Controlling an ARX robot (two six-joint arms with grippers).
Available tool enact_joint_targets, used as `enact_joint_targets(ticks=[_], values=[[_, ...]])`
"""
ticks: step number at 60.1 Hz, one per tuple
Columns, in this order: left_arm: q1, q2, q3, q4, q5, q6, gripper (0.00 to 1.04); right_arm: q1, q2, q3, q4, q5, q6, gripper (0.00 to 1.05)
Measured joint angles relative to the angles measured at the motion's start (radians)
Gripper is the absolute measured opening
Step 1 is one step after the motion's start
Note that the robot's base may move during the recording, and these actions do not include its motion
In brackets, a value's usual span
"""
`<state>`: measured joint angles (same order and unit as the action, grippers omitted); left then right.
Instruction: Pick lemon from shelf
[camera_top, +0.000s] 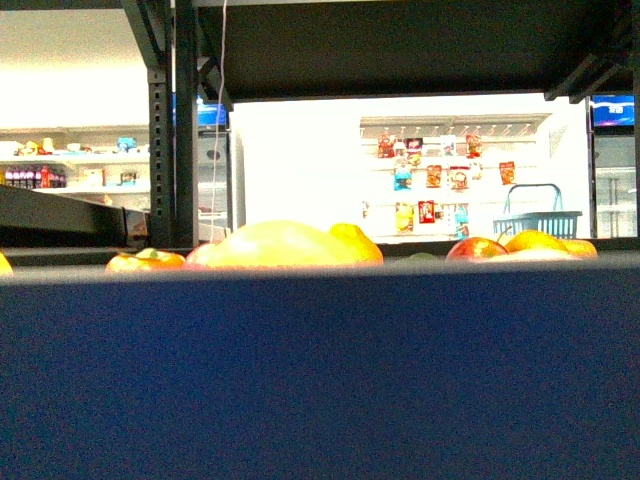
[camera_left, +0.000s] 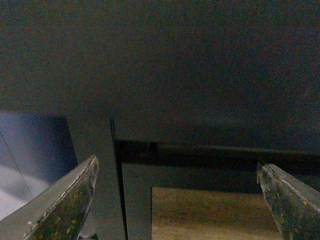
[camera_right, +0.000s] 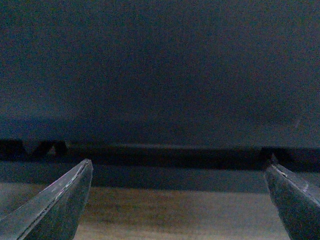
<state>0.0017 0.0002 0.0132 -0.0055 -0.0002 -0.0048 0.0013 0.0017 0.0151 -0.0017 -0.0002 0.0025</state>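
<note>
In the front view the lemon (camera_top: 278, 246) shows only as a pale-yellow dome above the raised front lip of the shelf (camera_top: 320, 370), which hides its lower part. Neither arm appears in that view. In the left wrist view my left gripper (camera_left: 176, 165) is open, its fingers (camera_left: 70, 205) wide apart with nothing between them, facing a dark flat panel and a grey upright. My right gripper (camera_right: 179, 162) is also open and empty, facing a similar dark panel with wooden floor below. No lemon shows in either wrist view.
Rounder orange fruits (camera_top: 357, 241) (camera_top: 535, 241) and reddish ones (camera_top: 145, 261) (camera_top: 475, 248) lie beside the lemon. A black upright post (camera_top: 160, 150) stands at left, an upper tray (camera_top: 400, 45) overhead. White store shelves and a blue basket (camera_top: 537, 215) lie behind.
</note>
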Motion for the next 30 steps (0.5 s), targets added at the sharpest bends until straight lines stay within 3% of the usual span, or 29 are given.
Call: enact_joint_targets(ticks=[30], values=[[0.0, 0.065, 0.0, -0.072, -0.003, 0.033, 0.97, 0.0, 0.065, 0.0, -0.069, -0.005, 0.011, 1.02]])
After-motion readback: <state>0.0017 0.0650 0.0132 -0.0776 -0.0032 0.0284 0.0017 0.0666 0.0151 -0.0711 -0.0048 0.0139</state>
